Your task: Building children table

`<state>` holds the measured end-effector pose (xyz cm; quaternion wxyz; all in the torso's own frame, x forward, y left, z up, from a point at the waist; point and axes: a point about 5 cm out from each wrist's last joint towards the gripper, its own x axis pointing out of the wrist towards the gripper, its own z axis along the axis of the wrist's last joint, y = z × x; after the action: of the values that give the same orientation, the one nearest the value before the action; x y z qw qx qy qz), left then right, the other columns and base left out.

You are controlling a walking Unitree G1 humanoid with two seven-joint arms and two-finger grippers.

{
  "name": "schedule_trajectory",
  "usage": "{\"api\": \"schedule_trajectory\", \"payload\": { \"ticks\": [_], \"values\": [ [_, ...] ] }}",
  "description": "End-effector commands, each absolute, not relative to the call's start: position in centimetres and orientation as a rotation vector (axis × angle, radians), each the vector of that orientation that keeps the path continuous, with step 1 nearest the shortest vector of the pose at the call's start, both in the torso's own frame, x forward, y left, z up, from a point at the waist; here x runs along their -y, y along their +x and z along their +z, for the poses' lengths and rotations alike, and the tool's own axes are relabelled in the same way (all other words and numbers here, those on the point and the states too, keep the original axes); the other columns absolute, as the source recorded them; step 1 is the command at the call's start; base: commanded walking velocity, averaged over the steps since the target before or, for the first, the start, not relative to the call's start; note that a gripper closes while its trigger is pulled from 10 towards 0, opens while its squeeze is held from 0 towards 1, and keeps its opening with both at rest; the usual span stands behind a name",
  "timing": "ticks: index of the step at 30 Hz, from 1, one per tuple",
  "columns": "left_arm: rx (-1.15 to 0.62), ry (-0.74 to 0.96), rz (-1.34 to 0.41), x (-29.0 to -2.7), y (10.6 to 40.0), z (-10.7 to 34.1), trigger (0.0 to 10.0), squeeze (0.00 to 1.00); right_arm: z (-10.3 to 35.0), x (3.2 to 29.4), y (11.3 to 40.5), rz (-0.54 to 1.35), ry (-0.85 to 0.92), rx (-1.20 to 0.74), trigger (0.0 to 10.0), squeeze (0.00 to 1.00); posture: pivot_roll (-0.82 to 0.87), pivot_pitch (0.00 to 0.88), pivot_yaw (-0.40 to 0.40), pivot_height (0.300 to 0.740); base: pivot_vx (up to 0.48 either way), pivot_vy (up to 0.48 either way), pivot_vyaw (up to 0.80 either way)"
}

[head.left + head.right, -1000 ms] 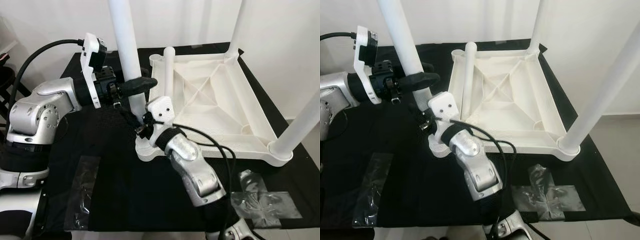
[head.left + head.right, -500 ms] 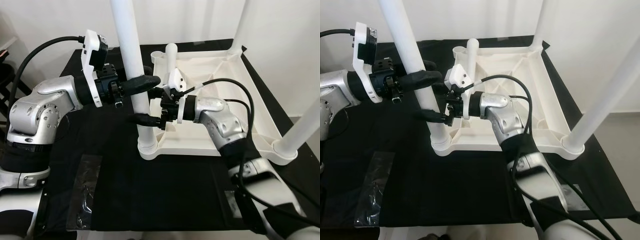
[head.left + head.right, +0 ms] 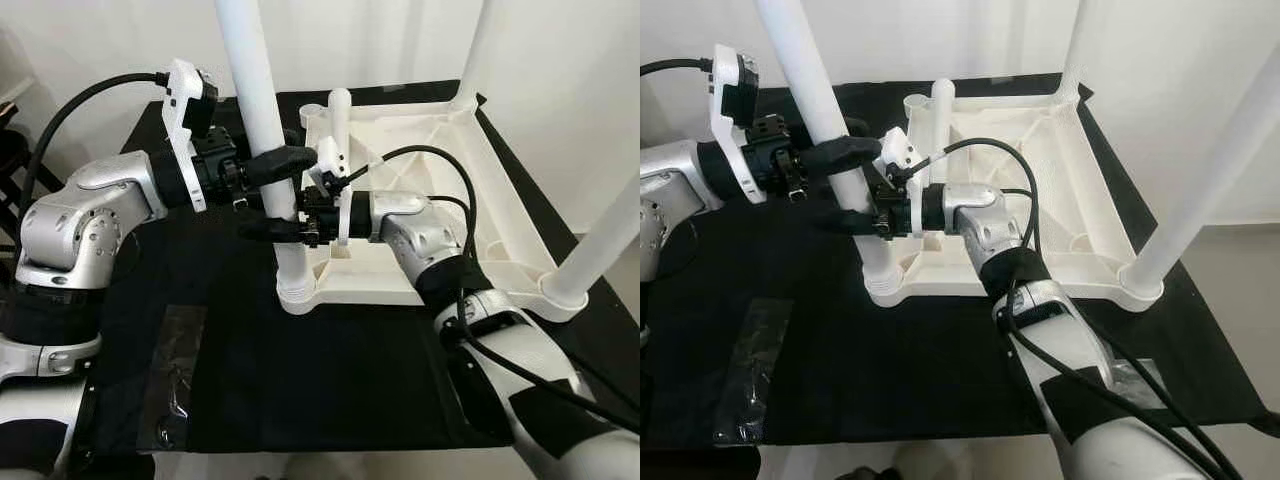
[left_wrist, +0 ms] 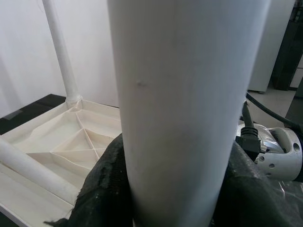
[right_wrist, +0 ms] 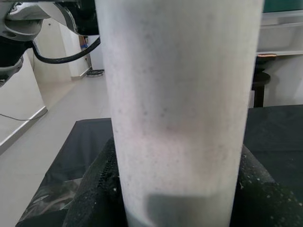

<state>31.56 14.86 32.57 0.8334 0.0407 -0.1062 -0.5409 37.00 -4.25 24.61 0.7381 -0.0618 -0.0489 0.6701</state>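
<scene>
A white children's table top (image 3: 455, 225) lies upside down on a black cloth. Its near-left leg (image 3: 255, 90) stands upright in the corner socket (image 3: 297, 292). From the left, my left gripper (image 3: 277, 168) is shut on this leg, which stands between its fingers (image 4: 106, 189) in the left wrist view. From the right and slightly lower, my right gripper (image 3: 272, 218) is shut on the same leg (image 5: 180, 94), its pads (image 5: 97, 189) hugging both sides. Two more legs stand at the far-right (image 3: 475, 50) and near-right (image 3: 600, 250) corners. A loose leg (image 3: 338, 120) rests in the top's left side.
The black cloth (image 3: 320, 380) covers the work surface, with clear tape patches (image 3: 175, 370) at the front left. A white wall runs close behind. My right arm's cable (image 3: 470, 330) loops over the table top and back along the arm.
My right arm has swung from in front of the corner socket round to the right, and its fingers now close on the leg below the left gripper. The left gripper keeps its hold.
</scene>
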Motion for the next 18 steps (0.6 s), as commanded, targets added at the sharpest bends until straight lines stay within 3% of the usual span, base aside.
{"api": "schedule_trajectory", "payload": {
  "ticks": [1, 4, 5, 6, 7, 10, 12, 13, 14, 15, 18],
  "values": [
    [0.210, 0.110, -1.189, -14.4, 31.2, 32.5, 0.0, 0.00, 24.7, 4.6, 37.4, 1.435, -0.140, 0.111, 0.0, 0.00, 0.02, 0.120, 0.065, 0.740, 0.000, 0.000, 0.00],
    [0.212, 0.112, -1.190, -14.3, 31.2, 32.5, 0.0, 0.00, 24.5, 4.7, 37.4, 1.426, -0.140, 0.112, 0.0, 0.00, 0.02, 0.120, 0.065, 0.740, 0.000, 0.000, 0.00],
    [0.220, 0.098, -1.175, -14.4, 31.4, 32.6, 0.7, 0.00, 24.3, 4.9, 37.6, 1.411, -0.141, 0.116, 0.0, 0.00, 0.02, 0.119, 0.065, 0.740, 0.000, 0.000, 0.00],
    [0.221, 0.085, -1.144, -14.4, 31.7, 32.6, 9.1, 1.00, 24.1, 5.1, 37.7, 1.384, -0.158, 0.117, 0.0, 0.00, 0.02, 0.119, 0.061, 0.740, 0.000, 0.000, 0.00],
    [0.220, 0.082, -1.136, -14.5, 31.8, 32.6, 10.0, 1.00, 23.9, 5.4, 37.9, 1.339, -0.189, 0.118, 0.0, 0.00, 0.02, 0.119, 0.060, 0.740, 0.000, 0.000, 0.00],
    [0.221, 0.079, -1.126, -14.5, 31.8, 32.7, 10.0, 1.00, 23.4, 5.7, 38.2, 1.256, -0.196, 0.094, 0.0, 0.00, 0.01, 0.120, 0.049, 0.740, 0.000, 0.000, 0.00],
    [0.224, 0.074, -1.083, -14.7, 32.1, 32.8, 10.0, 1.00, 21.4, 5.9, 39.0, 0.879, -0.165, 0.029, 0.0, 0.00, 0.01, 0.122, 0.024, 0.740, 0.000, 0.000, 0.00],
    [0.222, 0.078, -1.066, -14.8, 32.2, 32.9, 10.0, 1.00, 18.7, 5.0, 37.2, 0.674, -0.078, 0.000, 0.0, 0.00, 0.01, 0.123, 0.027, 0.740, 0.000, 0.000, 0.00],
    [0.220, 0.083, -1.058, -14.9, 32.2, 32.9, 10.0, 0.00, 17.3, 5.2, 35.4, 0.516, -0.012, -0.018, 0.0, 0.00, 0.01, 0.123, 0.027, 0.740, 0.000, 0.000, 0.00],
    [0.216, 0.075, -1.064, -15.0, 32.2, 32.9, 10.0, 0.00, 15.8, 4.4, 33.2, 0.498, 0.019, -0.045, 0.0, 0.00, 0.01, 0.150, 0.049, 0.740, 0.000, 0.000, 0.00],
    [0.211, 0.070, -1.070, -14.9, 32.3, 32.8, 10.0, 0.00, 14.9, 3.5, 31.7, 0.507, 0.030, -0.060, 0.0, 0.00, -0.01, 0.124, 0.060, 0.740, 0.000, 0.000, 0.00]
  ]
}}
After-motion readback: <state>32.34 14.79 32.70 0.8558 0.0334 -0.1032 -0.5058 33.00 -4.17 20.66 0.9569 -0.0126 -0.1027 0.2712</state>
